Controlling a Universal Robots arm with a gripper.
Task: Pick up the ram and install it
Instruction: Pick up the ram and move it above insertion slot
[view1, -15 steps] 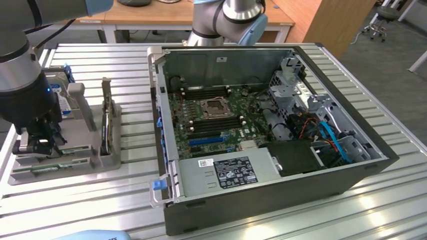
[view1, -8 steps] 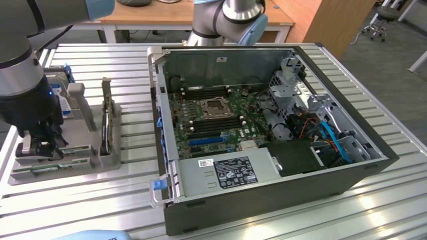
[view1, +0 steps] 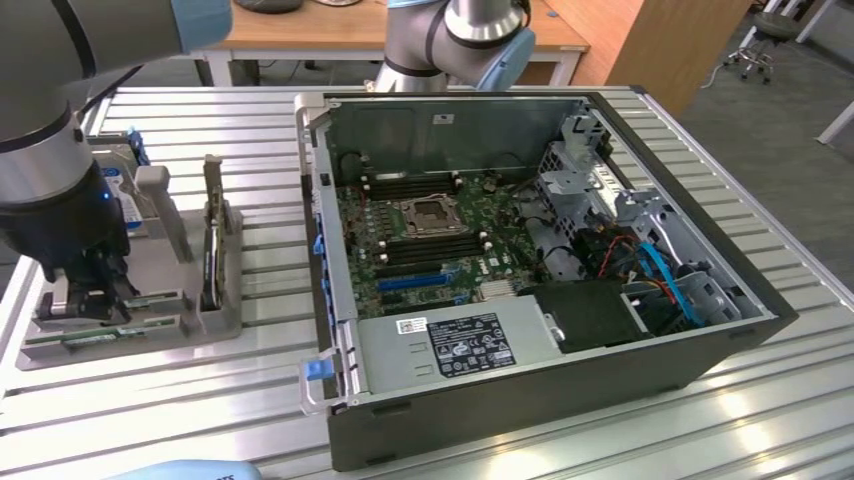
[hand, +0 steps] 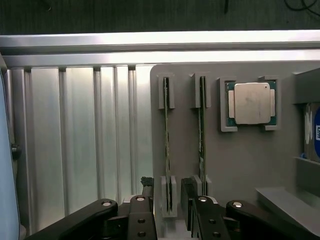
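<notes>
Two ram sticks stand on edge in slots of a grey holder (hand: 240, 165). In the wrist view the nearer ram (hand: 166, 135) runs between my fingers, and the other ram (hand: 202, 130) passes behind one fingertip (hand: 200, 212). My gripper (hand: 170, 212) is open, low over the holder, and holds nothing. In the exterior view the gripper (view1: 83, 298) hangs at the holder's near end at the exterior view's left, with a ram stick (view1: 100, 338) lying just below it.
A square silver processor (hand: 252, 103) and a blue-labelled hard drive (hand: 313, 131) share the holder. The open computer case (view1: 534, 350) fills the slatted table's middle, with its motherboard (view1: 427, 240), memory slots and empty processor socket (view1: 430, 214) exposed.
</notes>
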